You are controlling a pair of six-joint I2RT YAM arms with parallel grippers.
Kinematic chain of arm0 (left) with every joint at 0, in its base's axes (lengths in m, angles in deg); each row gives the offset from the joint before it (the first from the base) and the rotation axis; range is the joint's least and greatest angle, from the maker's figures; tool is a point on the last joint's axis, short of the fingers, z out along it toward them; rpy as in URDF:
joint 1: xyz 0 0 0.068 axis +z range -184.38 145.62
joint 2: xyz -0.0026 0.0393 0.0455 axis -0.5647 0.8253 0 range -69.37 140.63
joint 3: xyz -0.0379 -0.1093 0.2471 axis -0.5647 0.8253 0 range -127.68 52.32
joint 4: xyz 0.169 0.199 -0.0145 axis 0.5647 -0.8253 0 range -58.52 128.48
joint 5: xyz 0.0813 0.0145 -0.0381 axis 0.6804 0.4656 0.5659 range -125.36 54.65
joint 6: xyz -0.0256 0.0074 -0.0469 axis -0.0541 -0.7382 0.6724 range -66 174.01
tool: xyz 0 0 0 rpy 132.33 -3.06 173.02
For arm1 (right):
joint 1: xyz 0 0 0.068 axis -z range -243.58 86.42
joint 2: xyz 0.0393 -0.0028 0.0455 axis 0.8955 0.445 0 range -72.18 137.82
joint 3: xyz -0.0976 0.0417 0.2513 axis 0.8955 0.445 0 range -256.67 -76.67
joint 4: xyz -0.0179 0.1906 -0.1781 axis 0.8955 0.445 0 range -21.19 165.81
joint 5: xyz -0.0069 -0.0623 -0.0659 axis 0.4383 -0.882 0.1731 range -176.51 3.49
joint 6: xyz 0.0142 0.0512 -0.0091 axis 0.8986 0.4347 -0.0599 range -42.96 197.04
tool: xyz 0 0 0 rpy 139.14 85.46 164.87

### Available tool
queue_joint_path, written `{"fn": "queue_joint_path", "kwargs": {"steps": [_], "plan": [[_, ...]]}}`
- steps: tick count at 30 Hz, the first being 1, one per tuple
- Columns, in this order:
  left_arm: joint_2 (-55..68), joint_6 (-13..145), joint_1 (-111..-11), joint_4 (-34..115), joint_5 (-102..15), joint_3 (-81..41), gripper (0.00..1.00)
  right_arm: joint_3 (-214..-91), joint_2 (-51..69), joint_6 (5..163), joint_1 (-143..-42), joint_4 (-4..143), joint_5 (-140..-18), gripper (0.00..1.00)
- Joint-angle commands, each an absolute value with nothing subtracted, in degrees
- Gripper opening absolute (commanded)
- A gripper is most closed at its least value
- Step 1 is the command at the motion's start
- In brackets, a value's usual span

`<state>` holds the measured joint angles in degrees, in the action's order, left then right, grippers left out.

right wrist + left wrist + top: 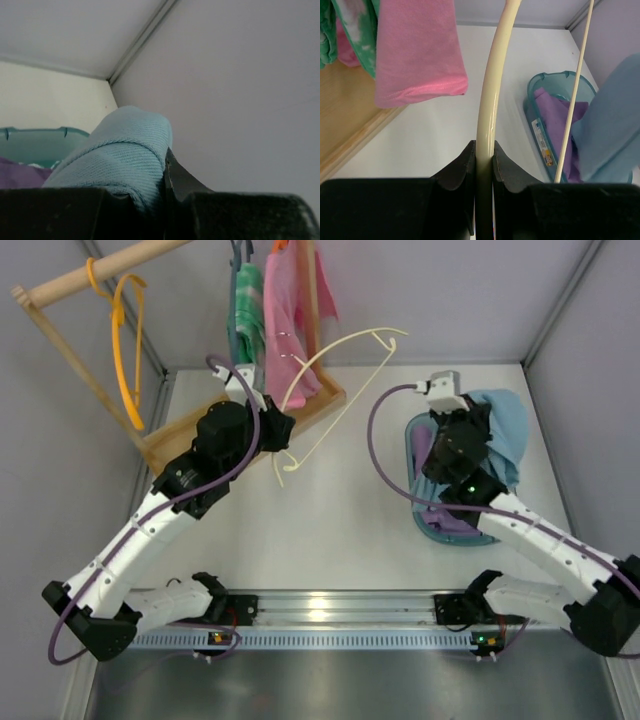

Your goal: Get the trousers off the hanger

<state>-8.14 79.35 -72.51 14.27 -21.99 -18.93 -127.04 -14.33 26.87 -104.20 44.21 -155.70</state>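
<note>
**Trousers off the hanger, each arm holding one piece**

- Left gripper (484, 150): fingers closed on the cream hanger (487, 100), clamped on its curved frame. In the overhead view the hanger is held tilted above the tabletop (340, 530), in front of the wooden rack (180, 440). Its frame is bare, with no cloth on it.
- Right gripper (165, 167): fingers closed on a fold of the light blue trousers (120, 150). The cloth is bunched between the pads and bulges out above them.
- Trousers' position: at the right side of the tabletop, held up over the far right part of the teal plastic basket (425, 520). They are well apart from the hanger. A purple cloth (555, 107) is already lying in the basket.
- The pink garment (290, 320) and green patterned garment (248, 300) hang on the rack, untouched. A yellow-orange hanger (125, 325) hangs on the wooden rod.

Progress, as I read it: the separation itself looks done, since no part of the trousers touches the hanger in any view. What probably remains is tidy-up: letting the trousers go, most likely into the basket below them, and setting the hanger down or back on the rack. I cannot tell whether the trousers' lower end already rests on the basket rim.
</note>
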Motion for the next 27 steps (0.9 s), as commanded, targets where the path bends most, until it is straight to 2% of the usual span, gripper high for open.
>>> {"fn": "queue_joint_path", "kwargs": {"steps": [1,8,11,12,13,15,16,18,19,20,23,27], "plan": [[-10.48,79.23,-73.32,17.74,-21.56,-21.34,0.00,-131.60,-9.53,33.00,-102.87,51.23,-152.08,0.00],[-12.06,78.97,-73.58,17.74,-20.59,-21.34,0.00,-132.83,9.44,39.06,-99.18,55.80,-152.43,0.00],[-12.59,78.62,-73.58,17.74,-20.41,-21.60,0.00,-134.67,12.10,48.71,-98.91,63.52,-149.72,0.01],[-13.20,78.53,-73.58,17.74,-20.33,-21.86,0.00,-135.20,12.11,54.39,-98.91,65.46,-149.44,0.07],[-13.30,78.35,-73.58,17.74,-20.06,-21.95,0.00,-135.64,11.85,57.50,-98.91,70.52,-148.66,0.31],[-13.91,77.91,-73.58,17.74,-19.71,-22.39,0.00,-136.35,8.35,65.39,-98.91,74.94,-143.05,0.56],[-14.00,77.74,-73.58,17.56,-19.80,-22.56,0.00,-136.70,6.50,67.87,-99.00,78.62,-140.68,0.74],[-13.91,77.30,-73.67,17.56,-20.76,-23.35,0.00,-137.75,-0.52,74.54,-98.91,82.51,-132.95,0.82],[-14.00,77.12,-73.67,17.56,-21.29,-23.62,0.00,-138.02,-3.33,76.32,-98.91,83.66,-130.22,0.94],[-14.00,76.95,-73.67,17.56,-22.16,-23.88,0.00,-138.28,-9.19,76.68,-99.08,85.15,-123.23,0.97],[-13.39,76.94,-73.67,16.42,-24.88,-26.51,0.00,-139.33,-18.98,81.34,-99.00,87.61,-113.97,0.98],[-11.81,76.16,-75.16,13.96,-26.04,-31.61,0.00,-137.59,-25.50,84.50,-98.91,87.80,-118.14,0.95]]}}
